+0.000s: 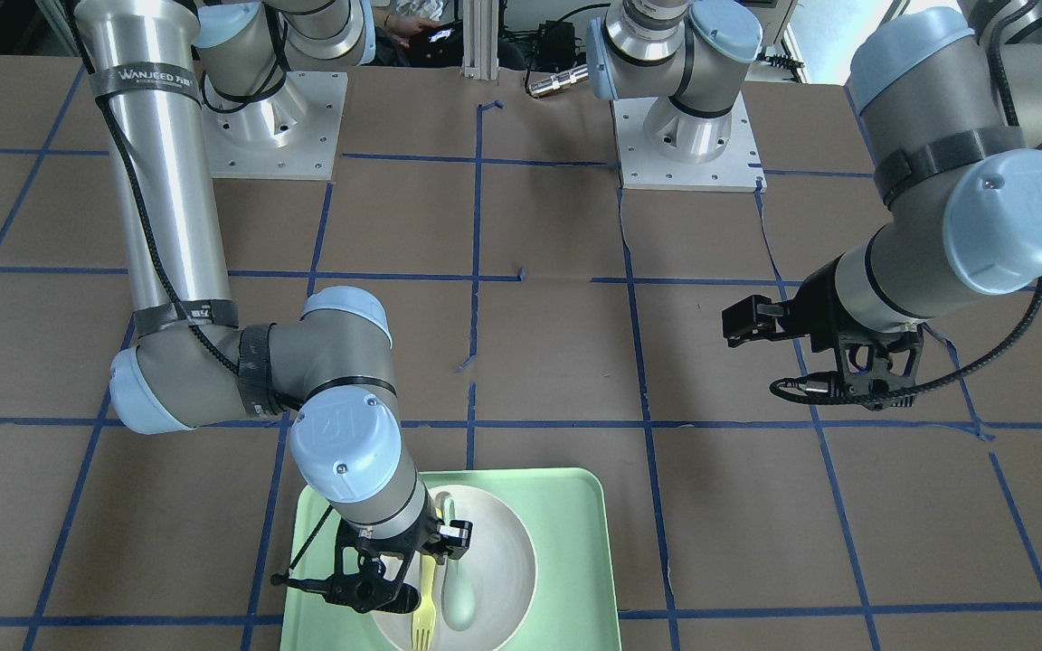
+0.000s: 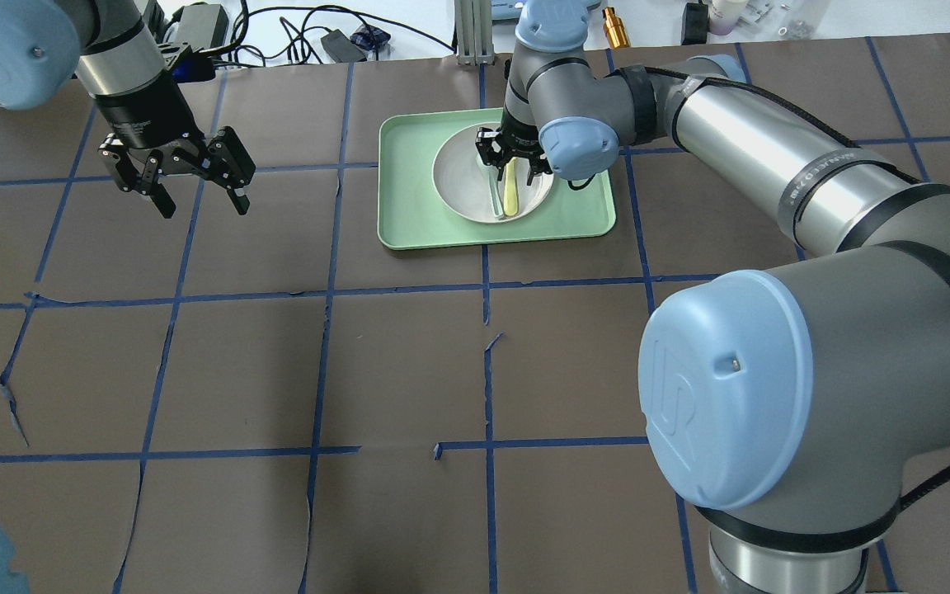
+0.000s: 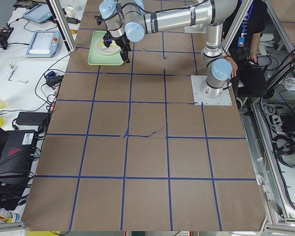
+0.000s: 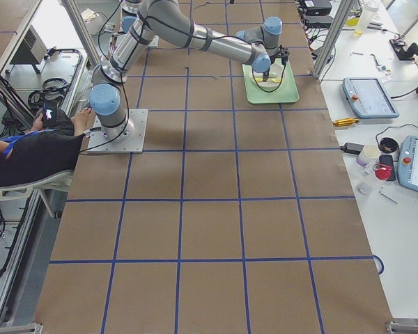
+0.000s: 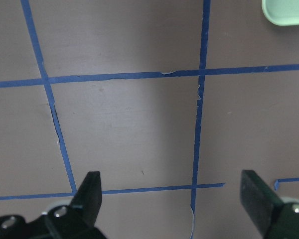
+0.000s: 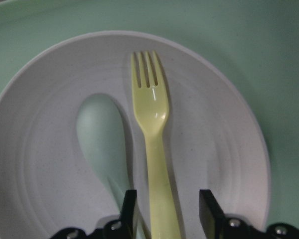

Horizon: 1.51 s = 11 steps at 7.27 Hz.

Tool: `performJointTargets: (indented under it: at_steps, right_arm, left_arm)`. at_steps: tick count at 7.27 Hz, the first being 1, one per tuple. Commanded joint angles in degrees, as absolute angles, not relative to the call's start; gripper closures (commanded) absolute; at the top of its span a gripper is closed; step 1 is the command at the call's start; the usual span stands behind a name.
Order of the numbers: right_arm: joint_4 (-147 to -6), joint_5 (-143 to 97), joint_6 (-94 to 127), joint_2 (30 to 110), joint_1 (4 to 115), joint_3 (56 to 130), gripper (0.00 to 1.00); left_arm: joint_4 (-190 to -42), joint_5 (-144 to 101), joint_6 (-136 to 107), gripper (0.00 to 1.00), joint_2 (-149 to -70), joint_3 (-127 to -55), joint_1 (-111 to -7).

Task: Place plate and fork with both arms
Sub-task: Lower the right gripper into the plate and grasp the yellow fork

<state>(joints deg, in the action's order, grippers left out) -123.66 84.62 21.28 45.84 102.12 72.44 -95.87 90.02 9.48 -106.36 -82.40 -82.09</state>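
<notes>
Right wrist-mounted view: fork point(image 6: 152, 124) points tines away from spread right pincer point(image 6: 168, 195) straddling its handle.

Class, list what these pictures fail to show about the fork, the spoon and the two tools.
Fork handle end: right wrist view, cut off by the bottom edge, between the fingers of the right tool.
Spoon handle: same view, hidden behind a finger.
Both utensils: side views, too small on the tray.
Left tool body: left wrist view, cut off below.
</notes>
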Motion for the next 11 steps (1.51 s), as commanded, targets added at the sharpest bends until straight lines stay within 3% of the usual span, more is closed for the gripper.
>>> performJointTargets:
  at_steps: [1,4,6,7,11]
  right_arm:
    - [-123.66,84.64,20.75,44.83,102.13,71.98,0.47]
    - [-123.57,84.81,19.61,44.21,102.13,71.98,0.5]
    - [-123.4,84.99,18.46,44.21,102.04,71.98,0.92]
    - [-123.14,84.82,18.11,44.3,102.13,71.9,1.0]
    - [-120.78,84.46,17.93,49.99,101.87,71.81,1.0]
  left_arm:
    - [-95.8,90.09,9.32,0.0,-106.26,-82.7,-82.09]
    - [-95.8,90.0,8.62,0.0,-106.35,-82.71,-82.09]
    - [-95.8,90.0,8.7,0.0,-106.35,-82.71,-82.09]
    - [-95.8,90.09,8.96,0.0,-106.26,-82.71,-82.09]
    - [-95.8,90.26,9.4,0.0,-106.26,-82.62,-82.0]
